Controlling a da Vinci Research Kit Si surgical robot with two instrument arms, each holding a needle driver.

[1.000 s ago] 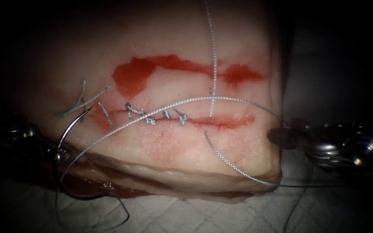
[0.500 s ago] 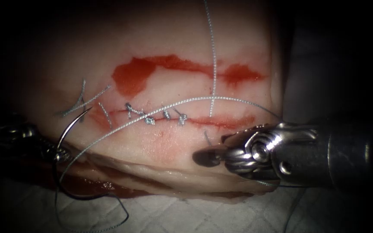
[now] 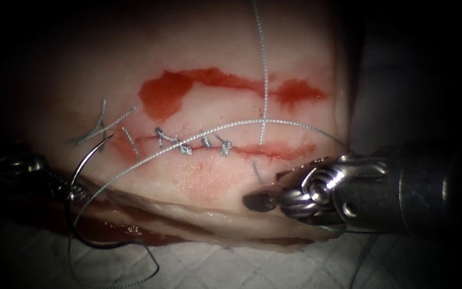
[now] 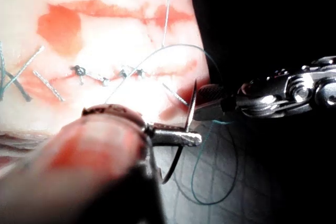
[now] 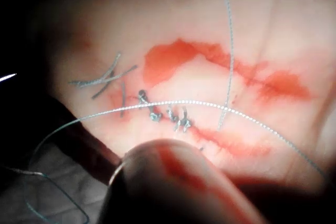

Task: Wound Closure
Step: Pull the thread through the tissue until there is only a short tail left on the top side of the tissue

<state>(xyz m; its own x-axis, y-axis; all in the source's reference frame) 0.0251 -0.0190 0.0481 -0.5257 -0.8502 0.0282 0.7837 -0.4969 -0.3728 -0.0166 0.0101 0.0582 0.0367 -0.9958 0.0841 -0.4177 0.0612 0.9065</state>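
Down at eight o'clock, the left tool [image 3: 70, 191] grips the curved needle [image 3: 87, 155] near its middle, jaws closed, keeping it clear of the tissue [image 3: 215, 176]. At four o'clock, the right tool [image 3: 263, 200] holds nothing beside the cut [image 3: 274, 151]; jaw gap unclear.

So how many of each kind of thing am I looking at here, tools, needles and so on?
Tools: 2, the left tool holding the needle near its middle, and the right tool.
Needles: 1, the needle, out of the tissue.
Pieces of tissue: 1, the tissue.
Total: 4
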